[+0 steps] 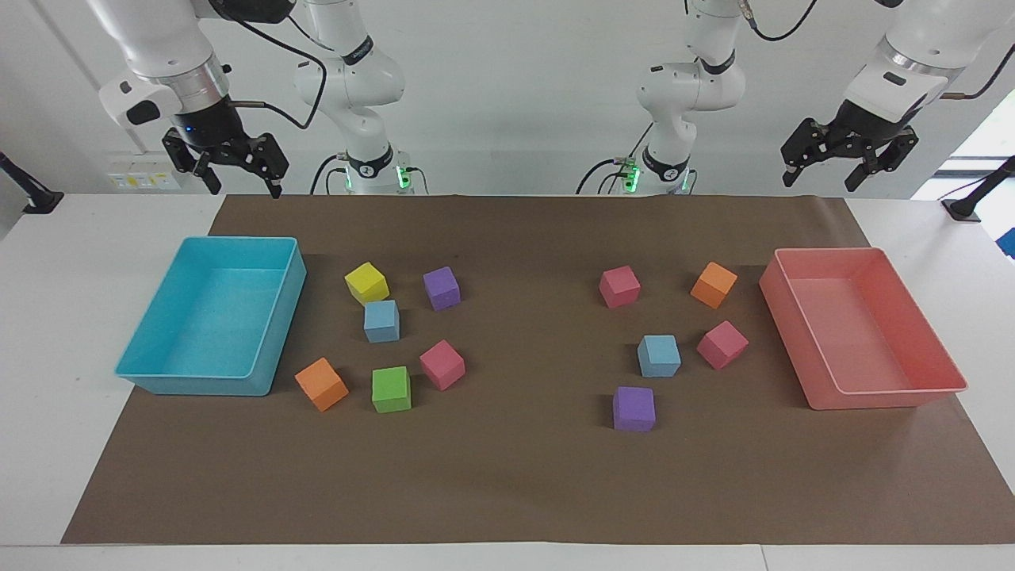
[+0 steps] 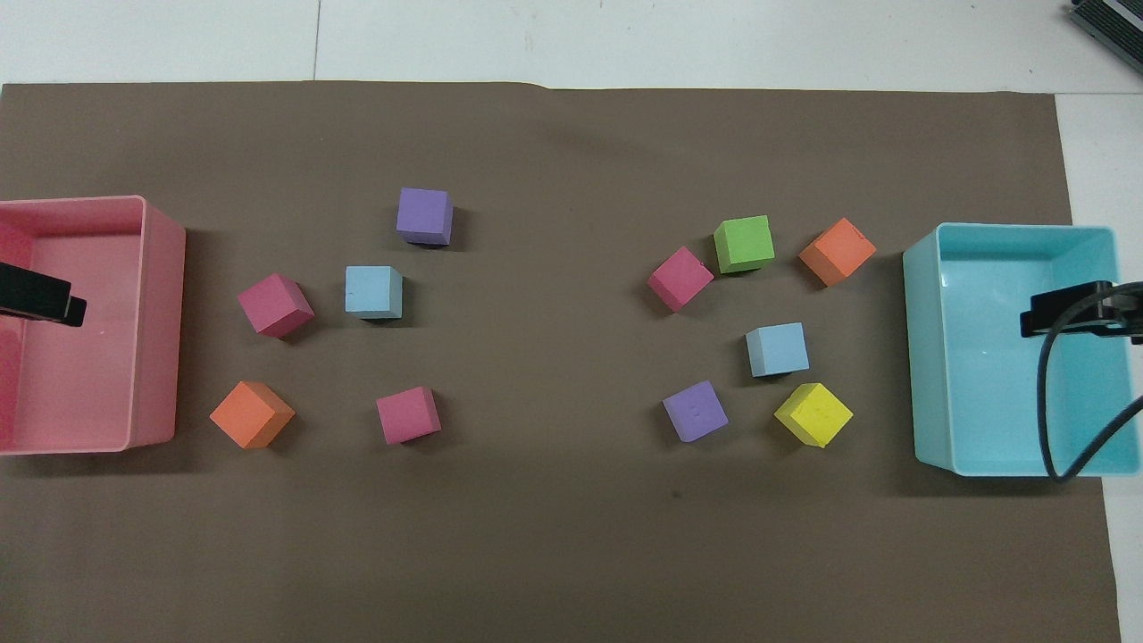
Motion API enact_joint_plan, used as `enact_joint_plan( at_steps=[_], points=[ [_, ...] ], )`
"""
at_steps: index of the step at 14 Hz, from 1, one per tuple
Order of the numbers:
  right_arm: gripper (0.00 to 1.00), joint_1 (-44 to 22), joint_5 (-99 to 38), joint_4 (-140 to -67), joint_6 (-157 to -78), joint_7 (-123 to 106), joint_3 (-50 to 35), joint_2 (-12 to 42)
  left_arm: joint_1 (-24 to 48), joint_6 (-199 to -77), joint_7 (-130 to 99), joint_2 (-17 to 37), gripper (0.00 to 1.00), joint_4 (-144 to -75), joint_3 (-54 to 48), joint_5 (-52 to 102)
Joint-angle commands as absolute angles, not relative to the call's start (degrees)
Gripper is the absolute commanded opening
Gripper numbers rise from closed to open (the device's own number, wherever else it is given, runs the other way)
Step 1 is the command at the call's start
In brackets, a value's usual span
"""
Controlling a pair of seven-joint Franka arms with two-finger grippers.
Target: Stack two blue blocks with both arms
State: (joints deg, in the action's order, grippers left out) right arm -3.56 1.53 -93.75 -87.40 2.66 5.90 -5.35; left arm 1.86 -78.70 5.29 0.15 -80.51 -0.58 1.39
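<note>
Left tool (image 1: 848, 166), upper right, and right tool (image 1: 234, 170), upper left, are held open, empty. Each blue block (image 1: 381, 320) (image 1: 659, 355) is best approached squarely across flat faces.

Bright, even overhead light; soft short shadows beside the cubes; both views sharp.

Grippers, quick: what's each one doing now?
Left gripper: open, empty, raised over the table edge.
Right gripper: open, empty, raised likewise.
</note>
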Motion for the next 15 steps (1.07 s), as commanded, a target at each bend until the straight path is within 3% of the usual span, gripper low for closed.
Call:
enact_joint_plan(
  at_steps=[1, 12, 15],
  points=[
    [1.00, -3.60, 0.97, -96.24, -87.36, 3.25, 5.54, -7.47, 0.88, -79.19, 5.54, -1.49, 1.00, -82.44, -1.06, 1.05],
    [1.00, -4.39, 0.97, -97.73, -89.12, 2.90, 5.01, -6.77, 0.79, -79.19, 5.54, -1.49, 1.00, -82.44, -1.05, 1.05],
    [1.00, -5.97, 0.88, -101.68, -94.11, 2.99, 5.01, -6.59, 0.88, -79.19, 5.54, -1.49, 1.00, -82.44, -1.05, 1.05]
  ],
)
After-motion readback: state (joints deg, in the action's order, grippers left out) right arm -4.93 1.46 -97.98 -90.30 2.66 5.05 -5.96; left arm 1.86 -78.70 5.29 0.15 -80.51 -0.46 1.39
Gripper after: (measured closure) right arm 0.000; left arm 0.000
